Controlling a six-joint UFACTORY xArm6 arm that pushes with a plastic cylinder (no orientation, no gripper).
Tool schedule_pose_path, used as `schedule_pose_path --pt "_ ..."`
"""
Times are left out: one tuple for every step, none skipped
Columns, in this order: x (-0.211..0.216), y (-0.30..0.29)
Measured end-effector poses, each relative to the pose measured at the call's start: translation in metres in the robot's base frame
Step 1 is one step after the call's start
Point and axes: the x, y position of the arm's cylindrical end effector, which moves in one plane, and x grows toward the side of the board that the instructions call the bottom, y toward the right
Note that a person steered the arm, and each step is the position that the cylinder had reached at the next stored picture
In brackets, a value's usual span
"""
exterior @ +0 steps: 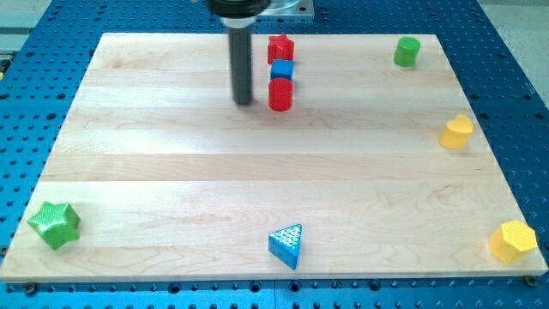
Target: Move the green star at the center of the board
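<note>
The green star (54, 225) lies at the board's bottom left corner. My tip (244, 102) is near the view's top centre, far from the star, up and to its right. The tip stands just left of a red cylinder (280, 94), with a small gap between them. The rod rises straight up out of the view's top.
A blue cube (282, 70) and a red star-like block (280, 48) sit in a line above the red cylinder. A green cylinder (407, 51) is at the top right. Two yellow blocks (457, 132) (513, 240) lie along the right edge. A blue triangle (286, 245) is at bottom centre.
</note>
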Motion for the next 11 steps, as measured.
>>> schedule_pose_path --pt "0.007 -0.109" --pt "0.043 -0.211" --pt "0.056 -0.233" --pt "0.074 -0.236" --pt "0.147 -0.236" --pt "0.222 -0.235" --pt "0.253 -0.235" --pt "0.253 -0.235" --pt "0.25 -0.213" --pt "0.231 -0.148" --pt "0.221 -0.132"
